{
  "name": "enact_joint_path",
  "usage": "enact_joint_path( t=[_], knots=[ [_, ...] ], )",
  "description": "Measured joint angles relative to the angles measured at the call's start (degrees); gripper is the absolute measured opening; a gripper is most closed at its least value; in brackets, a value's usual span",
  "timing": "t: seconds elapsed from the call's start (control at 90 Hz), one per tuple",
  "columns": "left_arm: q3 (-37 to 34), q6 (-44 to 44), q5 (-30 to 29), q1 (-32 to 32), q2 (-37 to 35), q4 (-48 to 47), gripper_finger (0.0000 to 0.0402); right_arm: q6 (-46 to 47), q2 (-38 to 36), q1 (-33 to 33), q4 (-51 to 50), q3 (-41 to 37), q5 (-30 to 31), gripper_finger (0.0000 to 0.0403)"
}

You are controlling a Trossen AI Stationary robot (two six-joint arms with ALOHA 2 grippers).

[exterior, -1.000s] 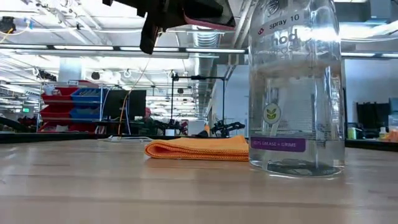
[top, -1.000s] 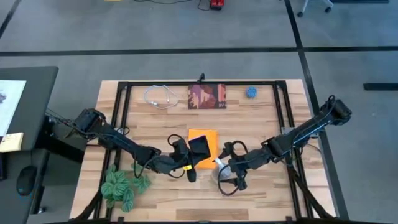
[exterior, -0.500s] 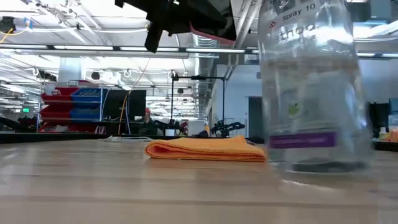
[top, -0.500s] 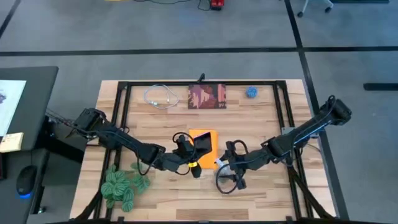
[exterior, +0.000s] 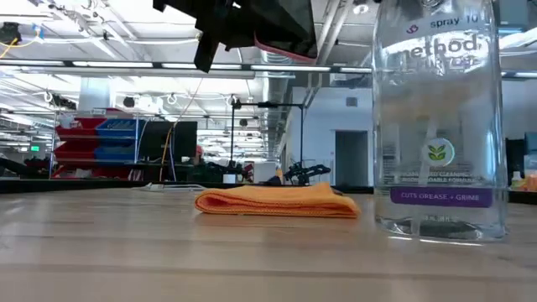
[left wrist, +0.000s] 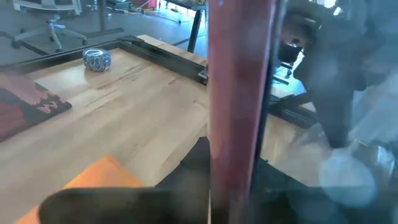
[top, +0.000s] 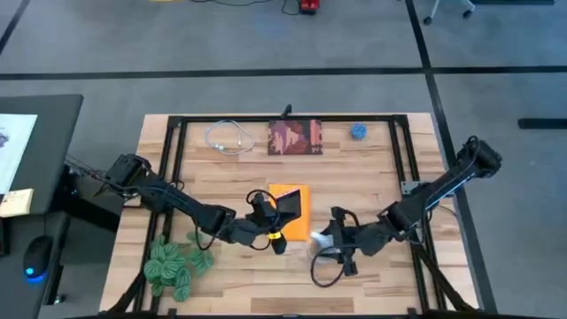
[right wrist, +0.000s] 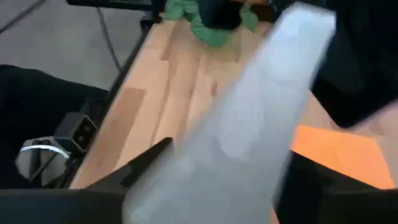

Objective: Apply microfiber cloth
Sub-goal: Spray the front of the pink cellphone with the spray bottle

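Note:
The orange microfiber cloth (top: 292, 217) lies folded flat on the table's middle (exterior: 277, 201). My left gripper (top: 270, 232) is shut on a black smartphone (top: 285, 206) with a reddish edge (left wrist: 239, 106). It holds the phone above the cloth's left part (exterior: 256, 25). To the right of the cloth my right gripper (top: 341, 241) is shut on a clear spray bottle (exterior: 440, 126), which shows blurred in the right wrist view (right wrist: 249, 137). My left gripper pinches the smartphone at its near end (top: 276, 221) between its two fingers, coming from the table's left. The phone is tilted, lifted clear above the cloth, its reddish edge (left wrist: 239, 124) toward the wrist camera. My right gripper holds the spray bottle by its upper part (top: 328, 237), above the low view's top edge, with the fingers coming from the table's right. The bottle stands upright with its base (exterior: 440, 231) at the table top. The place of contact is blurred in the wrist view.
A dark red-brown printed square (top: 295, 137), a white cable (top: 228, 137) and a small blue object (top: 358, 131) lie along the far edge. A green plant (top: 177, 263) sits at the near left. Black frame rails (top: 173, 159) run along the table's sides.
My right gripper has carried the spray bottle toward the table's right edge, away from the cloth. The bottle stands upright. My left gripper has shifted the smartphone slightly toward the far edge and still holds it above the cloth.

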Motion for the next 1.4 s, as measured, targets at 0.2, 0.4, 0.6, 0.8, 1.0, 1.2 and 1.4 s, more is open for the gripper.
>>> enact_joint_path(
  t=[0.2, 0.4, 0.6, 0.8, 1.0, 1.2, 1.4],
  knots=[
    [0.0, -0.05, 0.02, -0.57, 0.0, -0.73, 0.0011, 7.63, -0.61, 2.27, -3.29, 0.02, 8.05, 0.0168],
    [0.0, 0.36, 1.38, -0.7, 0.13, -0.9, 0.0011, 14.95, -5.97, 4.48, -15.18, 0.09, 9.36, 0.0116],
    [0.02, 0.3, 2.88, -0.48, 1.96, -0.09, 0.0011, 22.03, -16.13, 6.51, -34.49, -0.15, 10.96, 0.0116],
    [-0.02, -0.38, 5.99, 0.89, 6.19, 0.82, 0.0011, 25.44, -23.48, 6.86, -42.21, -1.96, 11.46, 0.0116],
    [-0.02, 0.92, 7.11, 3.01, 10.97, -0.3, 0.0011, 25.63, -26.79, 6.65, -42.81, -3.23, 11.53, 0.0179],
    [-0.04, -1.92, 7.31, 4.96, 16.82, -2.95, 0.0011, 25.22, -26.99, 6.39, -42.52, -3.5, 11.72, 0.0233],
    [0.11, -4.65, 8.81, 5.38, 19.05, -0.12, 0.0011, 23.46, -26.94, 6.63, -43.21, -1.01, 11.54, 0.0237]
  ],
)
